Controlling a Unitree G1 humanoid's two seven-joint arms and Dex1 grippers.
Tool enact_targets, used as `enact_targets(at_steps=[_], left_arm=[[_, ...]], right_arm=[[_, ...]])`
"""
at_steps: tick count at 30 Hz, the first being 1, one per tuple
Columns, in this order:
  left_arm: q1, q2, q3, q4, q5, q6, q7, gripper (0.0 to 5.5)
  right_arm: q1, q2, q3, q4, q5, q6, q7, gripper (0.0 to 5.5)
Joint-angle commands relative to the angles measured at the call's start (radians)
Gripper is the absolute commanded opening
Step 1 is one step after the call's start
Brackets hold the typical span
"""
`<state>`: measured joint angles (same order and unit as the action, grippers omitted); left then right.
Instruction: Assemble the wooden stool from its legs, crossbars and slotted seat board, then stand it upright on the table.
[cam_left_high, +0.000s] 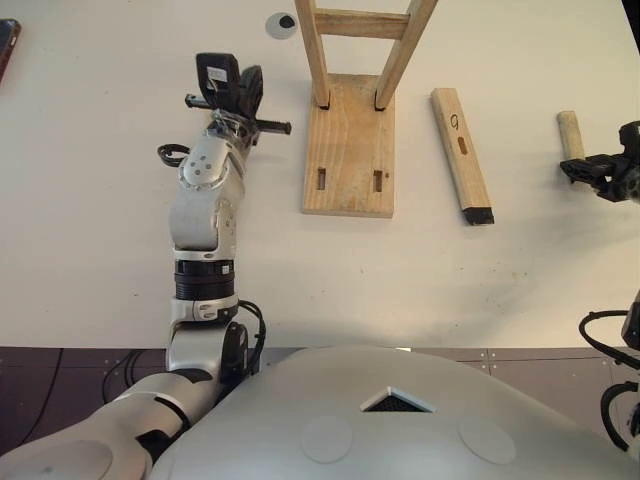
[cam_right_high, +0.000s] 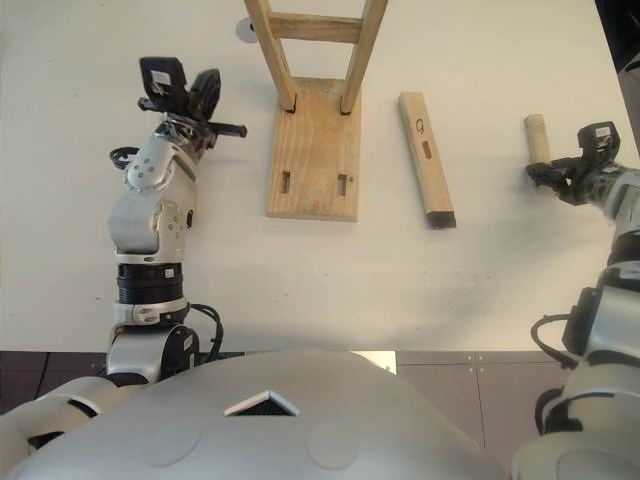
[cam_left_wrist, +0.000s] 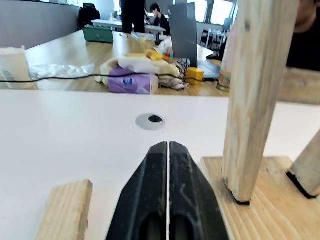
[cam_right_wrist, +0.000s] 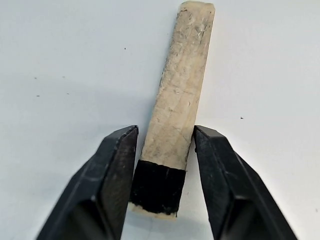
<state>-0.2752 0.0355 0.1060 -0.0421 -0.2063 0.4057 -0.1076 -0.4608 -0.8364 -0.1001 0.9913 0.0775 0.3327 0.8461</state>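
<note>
While half of the stool is already in place, the other half is where the work stands now. At the upper left of the head view the left hand (cam_left_wrist: 168, 150) is held above the worktop (cam_left_high: 100, 250) with its fingers pressed together on nothing, just beside the left edge of the seat board (cam_left_high: 348, 150) but not touching it. The seat board lies flat at upper centre; two legs (cam_left_high: 318, 50) joined by a crossbar (cam_left_high: 362, 22) stand upright in its far pair of slots, and the near pair of slots (cam_left_high: 321, 178) is unfilled. To the right of the board, apart from it, a loose leg (cam_left_high: 462, 155) lies flat with its black-capped end toward the lower edge of the frame. At the far right a second wooden piece (cam_right_wrist: 182, 85) lies on the worktop, and the right hand (cam_right_wrist: 165, 131) has its fingers apart, one on each side of the piece's black-taped end, neither pressing on it; whether this piece is a leg or a crossbar I cannot tell. The step in hand looks to be picking up that piece for the second leg frame. The next move calls for closing squarely on the taped end, lifting without letting the piece swing, and carrying it leftward toward the loose leg or the unfilled slots.
</note>
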Motion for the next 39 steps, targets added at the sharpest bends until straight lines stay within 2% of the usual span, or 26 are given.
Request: enact_targets(at_steps=[1, 2, 5, 6, 8, 11, 14, 17, 20, 23, 27, 31, 39], left_arm=[[-0.027, -0.047, 0.088, -0.027, -0.113, 0.065, 0.043, 0.00], [-0.029, -0.046, 0.095, -0.036, -0.127, 0.066, 0.038, 0.00], [-0.046, -0.037, 0.098, -0.057, -0.155, 0.041, 0.014, 0.00], [-0.053, -0.034, 0.099, -0.077, -0.173, 0.042, 0.000, 0.20], [-0.055, -0.025, 0.098, -0.154, -0.249, 0.066, -0.054, 0.44], [-0.087, -0.004, 0.071, -0.288, -0.406, 0.125, -0.163, 0.90], [-0.146, 0.019, 0.060, -0.374, -0.522, 0.166, -0.221, 1.37], [-0.195, 0.051, 0.062, -0.413, -0.611, 0.215, -0.240, 1.74], [-0.251, 0.090, 0.073, -0.408, -0.718, 0.282, -0.257, 2.17], [-0.303, 0.108, 0.085, -0.377, -0.832, 0.353, -0.234, 2.62], [-0.332, 0.139, 0.074, -0.350, -0.958, 0.439, -0.210, 2.65], [-0.368, 0.125, 0.093, -0.292, -1.037, 0.459, -0.131, 2.65], [-0.382, 0.140, 0.097, -0.246, -1.036, 0.434, -0.061, 1.37]], right_arm=[[0.089, 0.050, 0.035, 0.003, -0.029, -0.020, -0.009, 1.50], [0.096, 0.052, 0.029, -0.007, -0.023, -0.037, -0.017, 1.33], [0.074, 0.070, -0.019, -0.033, -0.001, -0.153, -0.105, 1.29], [0.058, 0.078, -0.042, -0.066, 0.015, -0.195, -0.128, 1.29], [0.013, 0.107, -0.094, -0.201, 0.047, -0.357, -0.203, 1.29], [0.010, 0.172, -0.126, -0.548, 0.059, -0.527, -0.313, 1.29], [-0.018, 0.279, -0.051, -0.945, 0.166, -0.461, -0.334, 1.29], [-0.017, 0.326, 0.032, -1.194, 0.322, -0.323, -0.292, 1.29], [0.002, 0.361, 0.096, -1.317, 0.390, -0.239, -0.282, 1.29], [0.068, 0.386, 0.173, -1.370, 0.369, -0.217, -0.260, 1.29], [0.120, 0.447, 0.257, -1.425, 0.315, -0.208, -0.306, 1.29], [0.154, 0.499, 0.283, -1.428, 0.234, -0.222, -0.371, 1.29], [0.194, 0.566, 0.266, -1.429, 0.121, -0.220, -0.499, 1.29]])
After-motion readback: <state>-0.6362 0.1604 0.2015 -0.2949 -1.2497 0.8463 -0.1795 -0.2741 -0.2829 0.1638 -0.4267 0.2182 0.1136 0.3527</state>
